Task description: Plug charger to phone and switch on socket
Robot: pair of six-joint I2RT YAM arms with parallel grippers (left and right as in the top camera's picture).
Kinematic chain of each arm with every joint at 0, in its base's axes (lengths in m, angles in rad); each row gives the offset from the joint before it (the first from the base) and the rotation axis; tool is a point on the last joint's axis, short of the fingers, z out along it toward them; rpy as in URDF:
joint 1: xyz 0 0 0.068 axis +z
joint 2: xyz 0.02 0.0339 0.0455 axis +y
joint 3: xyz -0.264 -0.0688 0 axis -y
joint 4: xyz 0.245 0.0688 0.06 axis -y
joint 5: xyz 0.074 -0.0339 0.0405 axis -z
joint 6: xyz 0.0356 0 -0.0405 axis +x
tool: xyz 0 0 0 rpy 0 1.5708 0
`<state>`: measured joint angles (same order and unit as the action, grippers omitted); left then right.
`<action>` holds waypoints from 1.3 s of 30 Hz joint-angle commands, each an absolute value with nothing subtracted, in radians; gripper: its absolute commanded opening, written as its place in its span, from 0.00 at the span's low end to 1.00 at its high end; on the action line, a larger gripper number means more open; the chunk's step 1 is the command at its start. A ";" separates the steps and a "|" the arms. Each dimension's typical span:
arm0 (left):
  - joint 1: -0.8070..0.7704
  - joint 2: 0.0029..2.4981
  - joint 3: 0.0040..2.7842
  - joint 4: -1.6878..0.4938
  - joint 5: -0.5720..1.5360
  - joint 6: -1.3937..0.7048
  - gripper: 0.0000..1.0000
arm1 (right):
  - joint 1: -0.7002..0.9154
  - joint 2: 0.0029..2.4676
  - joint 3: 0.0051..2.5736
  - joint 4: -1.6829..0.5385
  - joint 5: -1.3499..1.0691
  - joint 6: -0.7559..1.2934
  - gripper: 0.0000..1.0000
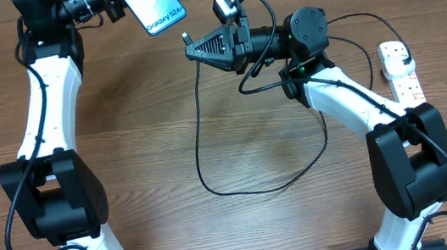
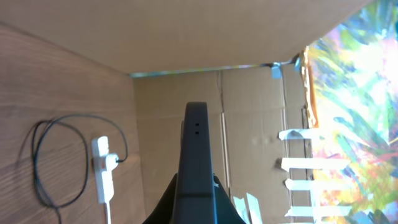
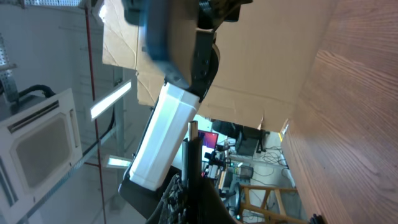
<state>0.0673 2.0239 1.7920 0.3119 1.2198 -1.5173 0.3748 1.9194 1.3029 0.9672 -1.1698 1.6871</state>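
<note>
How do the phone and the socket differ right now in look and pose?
The phone is held off the table in the left pincer; the socket lies flat on the table near its right edge. The phone shows a bright blue screen; the socket is white with red marks. Both are slim rectangles.

Blue-teal phone [image 1: 154, 7], black charger [image 1: 196, 137], white socket [image 1: 401, 73], brown wood-grain table [image 1: 220, 236].
</note>
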 commanded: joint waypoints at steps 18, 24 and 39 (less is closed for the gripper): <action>0.032 2.007 1.811 0.350 1.246 -1.567 0.04 | 0.378 1.890 1.318 1.055 -1.148 1.705 0.04; 0.032 2.007 1.811 0.350 1.251 -1.548 0.04 | 0.378 1.890 1.318 1.095 -1.140 1.706 0.04; 0.032 2.007 1.811 0.349 1.246 -1.578 0.04 | 0.378 1.890 1.318 1.094 -1.113 1.706 0.04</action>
